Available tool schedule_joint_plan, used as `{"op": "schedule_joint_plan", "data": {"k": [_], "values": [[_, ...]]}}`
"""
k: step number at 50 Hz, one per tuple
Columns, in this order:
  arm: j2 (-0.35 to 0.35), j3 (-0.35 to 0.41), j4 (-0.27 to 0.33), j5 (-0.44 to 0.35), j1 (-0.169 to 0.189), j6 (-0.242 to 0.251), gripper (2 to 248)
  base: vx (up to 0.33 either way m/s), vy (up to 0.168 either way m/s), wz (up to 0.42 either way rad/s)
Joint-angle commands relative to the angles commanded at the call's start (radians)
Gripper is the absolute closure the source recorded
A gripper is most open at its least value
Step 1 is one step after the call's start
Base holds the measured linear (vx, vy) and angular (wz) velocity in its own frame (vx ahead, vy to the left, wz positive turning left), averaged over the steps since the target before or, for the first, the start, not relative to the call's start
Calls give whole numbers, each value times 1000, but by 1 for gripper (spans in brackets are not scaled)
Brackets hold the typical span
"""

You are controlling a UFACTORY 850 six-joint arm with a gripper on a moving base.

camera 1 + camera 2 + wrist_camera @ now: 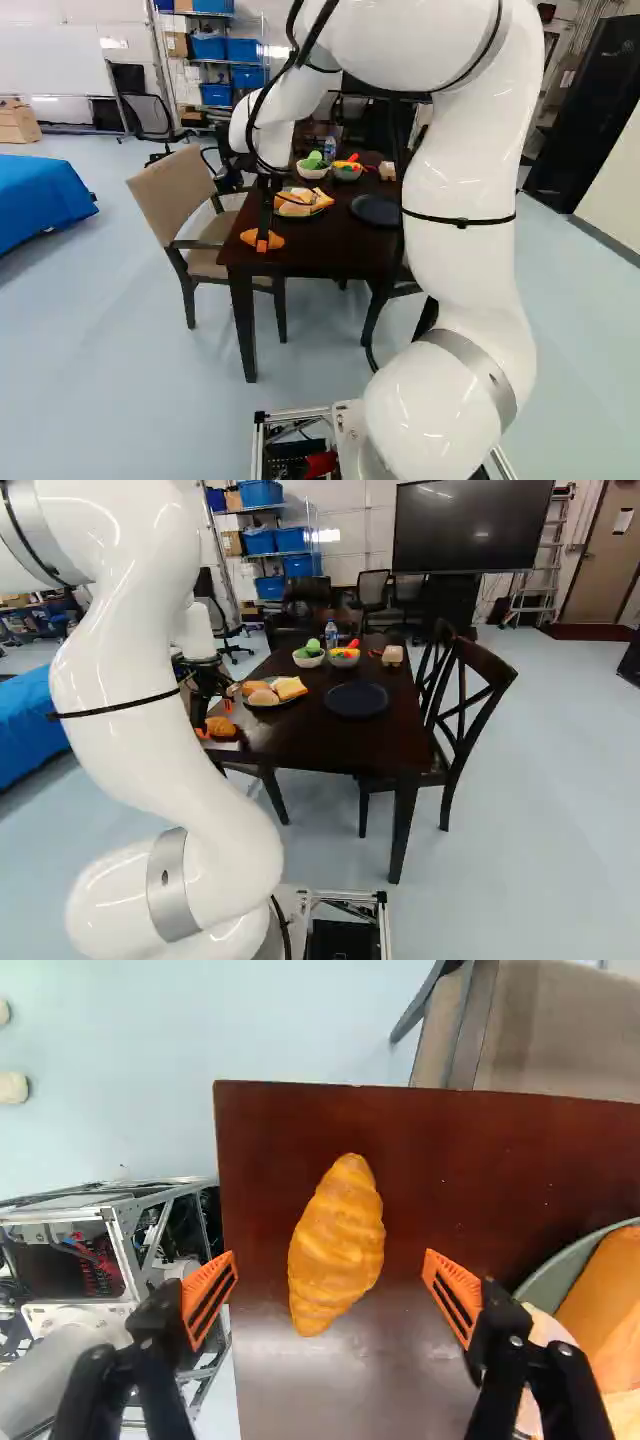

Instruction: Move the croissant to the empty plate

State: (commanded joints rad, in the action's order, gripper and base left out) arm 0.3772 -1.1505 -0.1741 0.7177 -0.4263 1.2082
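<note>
In the right base view my gripper (215,719) is over the near left corner of the dark table, at the croissant (222,729). Seen from the wrist, the gripper (331,1298) stands open, its orange pads wide apart. The golden croissant (337,1245) lies on bare wood below and slightly ahead of the gap between them, with space on both sides; neither finger touches it there. The empty dark plate (357,700) sits on the table, right of the plate of food. In the left base view the croissant (274,240) is partly behind a finger.
Beside one finger is a plate (552,1278) of bread and other food. Farther back on the table (300,734) stand two bowls (308,658) (344,658), a bottle (331,635) and a small carton (392,656). Chairs (185,200) (470,710) flank the table.
</note>
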Motion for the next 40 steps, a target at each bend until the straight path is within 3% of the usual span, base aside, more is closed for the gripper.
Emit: {"op": "schedule_joint_plan", "data": {"k": [16,17,27,28,32,33,40], "values": [[0,0,0,0,0,0,3,0,0,0],[0,0,0,0,0,0,16,0,0,0],[0,0,0,-1,0,0,28,0,0,0],[0,0,0,-2,0,0,40,0,0,0],[0,0,0,-7,0,0,40,0,0,0],[0,0,0,-9,0,0,52,0,0,0],[0,0,0,-21,0,0,64,0,0,0]]}}
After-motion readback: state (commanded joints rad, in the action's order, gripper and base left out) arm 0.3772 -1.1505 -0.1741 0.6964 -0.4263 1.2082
